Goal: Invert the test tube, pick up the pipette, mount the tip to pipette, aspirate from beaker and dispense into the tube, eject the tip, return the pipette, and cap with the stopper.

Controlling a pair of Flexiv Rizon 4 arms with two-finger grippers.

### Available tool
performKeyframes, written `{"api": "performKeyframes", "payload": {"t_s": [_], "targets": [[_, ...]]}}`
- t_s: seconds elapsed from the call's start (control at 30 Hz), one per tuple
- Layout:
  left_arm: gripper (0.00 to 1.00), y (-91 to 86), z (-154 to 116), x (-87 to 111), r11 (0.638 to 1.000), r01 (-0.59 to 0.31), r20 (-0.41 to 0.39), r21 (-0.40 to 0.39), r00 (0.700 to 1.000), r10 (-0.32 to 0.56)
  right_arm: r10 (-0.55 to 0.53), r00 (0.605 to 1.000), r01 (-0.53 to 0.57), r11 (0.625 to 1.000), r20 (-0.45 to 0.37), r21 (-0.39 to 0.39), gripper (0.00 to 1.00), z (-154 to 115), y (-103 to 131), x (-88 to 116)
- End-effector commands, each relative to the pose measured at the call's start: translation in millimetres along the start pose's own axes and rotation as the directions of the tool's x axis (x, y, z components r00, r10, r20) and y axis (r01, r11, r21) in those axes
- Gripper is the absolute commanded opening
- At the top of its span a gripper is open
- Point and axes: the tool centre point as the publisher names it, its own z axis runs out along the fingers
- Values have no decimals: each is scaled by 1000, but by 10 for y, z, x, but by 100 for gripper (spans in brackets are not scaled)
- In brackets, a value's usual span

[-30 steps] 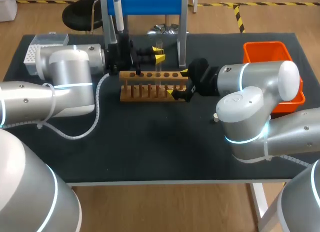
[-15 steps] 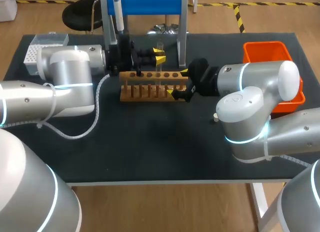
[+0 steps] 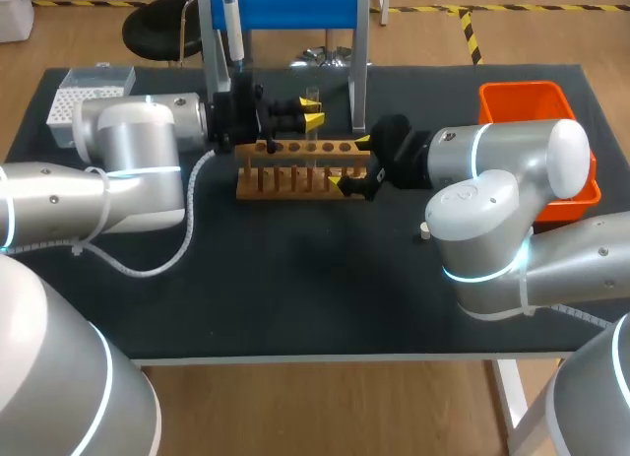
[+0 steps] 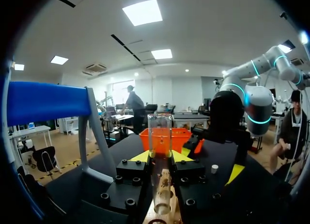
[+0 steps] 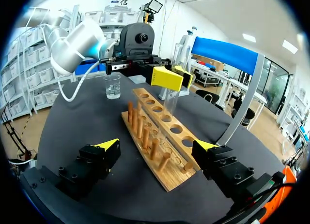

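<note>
Jaws of the left gripper [image 4: 162,156] are closed on the upright test tube [image 4: 160,137]. Its lower end is set at a hole of the wooden rack [image 3: 300,170] on the counter [image 3: 295,279], though whether it is fully seated cannot be told. Jaws of the right gripper [image 3: 351,162] are held wide open to either side of the rack's end, clear of it. Against a second ago, the left arm is found slightly shifted and the tube seemingly a little lower, the right arm unchanged.

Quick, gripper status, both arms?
Left gripper: closed on the test tube.
Right gripper: open, fingers either side of the wooden rack's end.
</note>
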Motion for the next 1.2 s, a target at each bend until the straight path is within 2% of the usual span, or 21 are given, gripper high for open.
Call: {"api": "performKeyframes", "payload": {"t_s": [0.03,0.3,0.33,0.37,0.4,0.9,1.2], "targets": [[0,27,16,-29,1000,-3,-5,5,1000,3,0,1000,0,1000,-2,7,100,-14,17,-2],[0,35,11,-34,1000,-4,-1,1,1000,4,0,1000,0,1000,-2,7,100,-14,17,-2],[31,34,10,-34,1000,-2,0,0,1000,2,0,1000,0,1000,-2,7,100,-14,17,-2],[91,34,9,-33,1000,3,4,-2,1000,-3,0,1000,0,1000,-2,7,100,-14,17,-2],[100,32,7,-32,1000,6,7,-8,1000,-6,0,1000,0,1000,-2,7,100,-14,17,-2],[100,-53,-9,12,997,45,-18,-56,999,-46,0,1000,0,1000,-2,7,100,-14,17,-2],[100,-196,-223,50,990,79,-15,-117,997,-82,0,1000,0,1000,-2,7,100,-14,17,-2]]}}
